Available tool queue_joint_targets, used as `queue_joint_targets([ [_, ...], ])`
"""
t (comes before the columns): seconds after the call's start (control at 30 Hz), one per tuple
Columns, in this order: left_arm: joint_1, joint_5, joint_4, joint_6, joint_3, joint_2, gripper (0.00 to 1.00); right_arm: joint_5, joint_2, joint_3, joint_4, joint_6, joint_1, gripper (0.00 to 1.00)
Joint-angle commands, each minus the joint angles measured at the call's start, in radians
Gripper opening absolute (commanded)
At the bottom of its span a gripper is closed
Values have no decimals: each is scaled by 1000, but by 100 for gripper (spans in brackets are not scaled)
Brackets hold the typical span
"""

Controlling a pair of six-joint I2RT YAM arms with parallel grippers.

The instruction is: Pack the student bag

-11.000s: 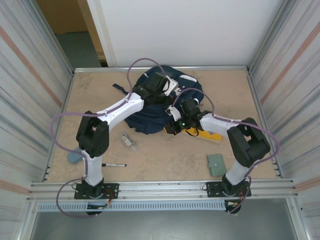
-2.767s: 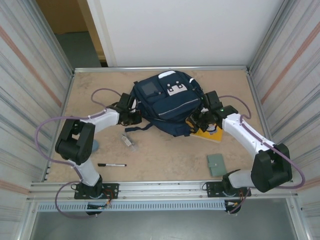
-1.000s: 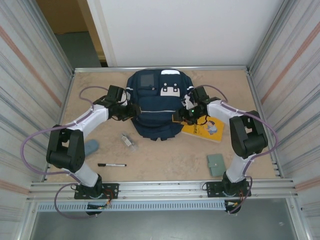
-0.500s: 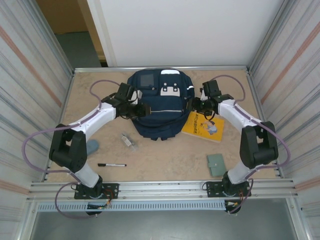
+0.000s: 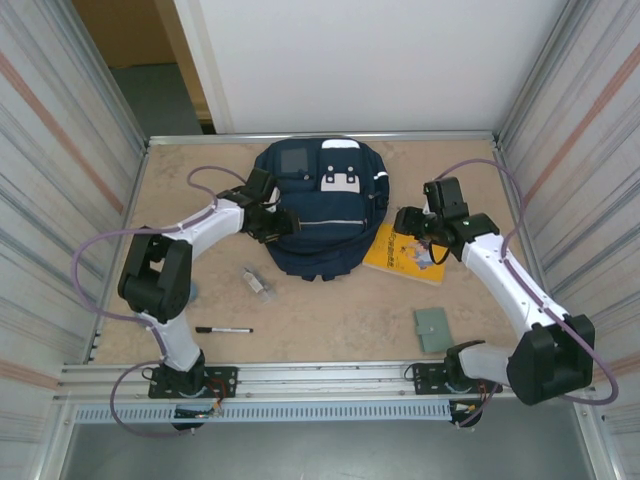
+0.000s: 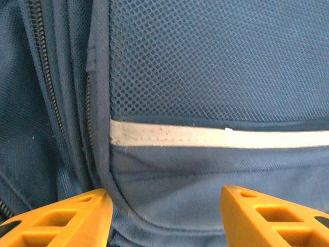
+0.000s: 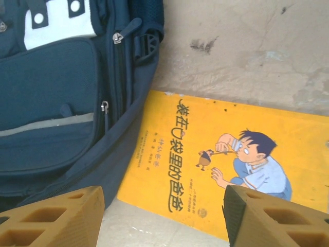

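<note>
The student bag [image 5: 320,215], a rounded navy fabric backpack, lies directly ahead of the left gripper [image 6: 162,216]. The gripper's ribbed orange fingers [image 6: 61,218] stand apart with nothing pinched between them, though the tips may brush the cloth. Ahead of those tips is open honeycomb mesh, a flat pale reflective stripe [image 6: 216,136] runs across beneath it, and a toothed zip [image 6: 49,92] runs off to the left. The right gripper [image 7: 164,216] is likewise spread and empty. The bag's side, with metal zip pulls and a white dotted patch [image 7: 56,20], sits ahead and to its left. A glossy yellow book [image 7: 221,170] lies below and ahead of it on the scuffed beige table [image 7: 231,46]. Its cover bears a cartoon boy and the black title 装在口袋里的爸爸; the smaller print is too fine to read.
</note>
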Motion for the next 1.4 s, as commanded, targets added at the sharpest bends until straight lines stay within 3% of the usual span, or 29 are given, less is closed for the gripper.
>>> queue_joint_targets([
  [0.0,-2,-3,33,-27,24,32,53,56,-29,-3,-50,-46,4,63],
  [0.07,-3,6,33,-34,33,41,50,71,-32,11,-76,-54,7,63],
  [0.13,-5,11,41,-32,30,29,38,114,-44,11,-92,-54,8,64],
  [0.17,-5,11,54,-26,21,12,26,149,-55,7,-95,-42,5,69],
  [0.2,-5,11,71,-17,10,-10,17,189,-66,1,-101,-19,4,97],
  [0.27,-5,30,99,10,-8,-58,3,240,-84,-21,-116,46,-11,99],
  [0.3,-5,61,120,32,-16,-85,0,201,-92,-36,-112,55,-32,99],
  [0.4,-7,113,193,28,-50,-172,0,-36,-88,-89,-66,8,-106,99],
  [0.5,-2,124,228,-1,-53,-232,0,-175,-79,-106,-40,-15,-109,99],
  [0.8,33,98,244,-41,60,-274,0,-166,-8,-60,-75,-55,0,98],
  [0.97,60,100,305,-165,52,-279,0,-297,49,-50,-31,-40,49,92],
  [1.13,59,110,359,-202,64,-286,0,-440,110,-5,46,18,82,85],
  [1.23,60,135,347,-216,103,-271,0,-388,137,41,33,-78,138,85],
  [1.37,54,148,352,-223,120,-265,0,-205,193,55,92,-227,231,83],
])
